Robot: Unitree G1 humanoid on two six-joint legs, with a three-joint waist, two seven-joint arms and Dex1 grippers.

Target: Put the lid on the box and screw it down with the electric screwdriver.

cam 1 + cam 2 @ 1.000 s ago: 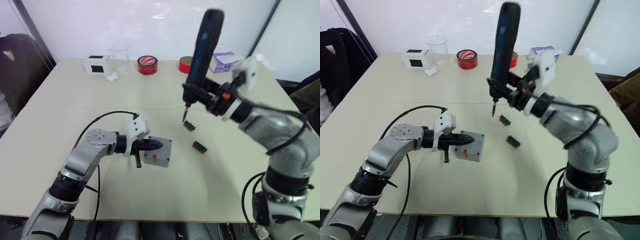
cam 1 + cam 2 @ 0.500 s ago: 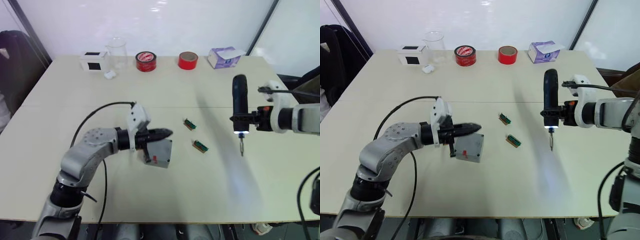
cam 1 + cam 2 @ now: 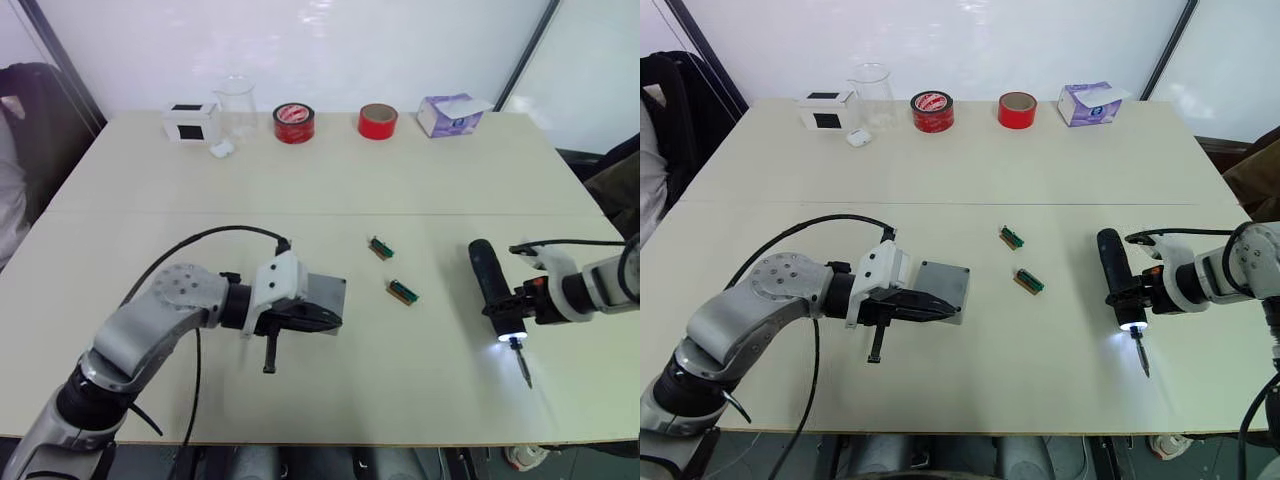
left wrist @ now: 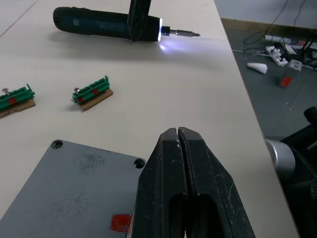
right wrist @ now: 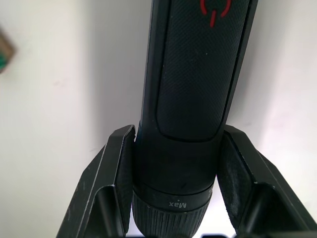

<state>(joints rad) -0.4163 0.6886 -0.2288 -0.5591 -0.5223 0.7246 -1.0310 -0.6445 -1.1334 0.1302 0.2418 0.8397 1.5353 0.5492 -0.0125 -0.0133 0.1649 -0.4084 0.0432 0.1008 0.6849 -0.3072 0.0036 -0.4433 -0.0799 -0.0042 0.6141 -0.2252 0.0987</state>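
right eye view: the electric screwdriver (image 3: 1116, 282) lay low at right of frame in the right gripper (image 3: 1140, 296), tip lit; the lid (image 3: 939, 291) sat on the box at centre. left wrist view: the left gripper (image 4: 179, 144) had its jaws pressed together, empty, over the lid. right wrist view: fingers (image 5: 115, 183) pinched the screwdriver's body.

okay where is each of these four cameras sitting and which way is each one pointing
Left and right eye views: on the head, looking down over the table; both arms show.
Left wrist view: on the left wrist, along the shut left gripper over the lidded box.
Right wrist view: on the right wrist, at the right gripper clamping the electric screwdriver.
Shared: the head and left wrist views show the lit screwdriver.
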